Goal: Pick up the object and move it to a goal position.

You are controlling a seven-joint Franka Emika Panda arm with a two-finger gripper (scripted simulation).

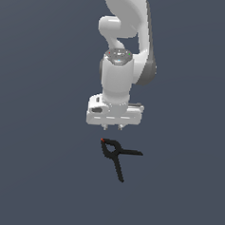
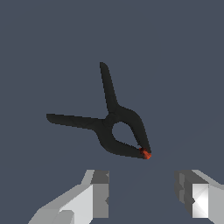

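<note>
The claw (image 1: 113, 127) hangs pointing straight down from the white arm (image 1: 121, 62), its two short fingers (image 1: 105, 127) spread apart with nothing between them; in the wrist view the pale grey fingers (image 2: 99, 192) stand well apart with bare surface between them. Just below the claw in the exterior view, and not touching it, lies the black spring clamp (image 1: 115, 155), flat on the dark grey-blue table (image 1: 34, 175). Its looped jaws sit nearest the claw, closing on a tiny red-orange tip (image 1: 102, 140) that lies almost under the finger on the exterior view's left. From the loop the two thin handles splay away from the claw, one running out toward the exterior view's right, the other running farther from the claw toward the bottom of that view. In the wrist view the clamp (image 2: 109, 122) shows whole, its red-orange tip (image 2: 145, 153) the part closest to the gap between the fingers, the handles pointing away
</note>
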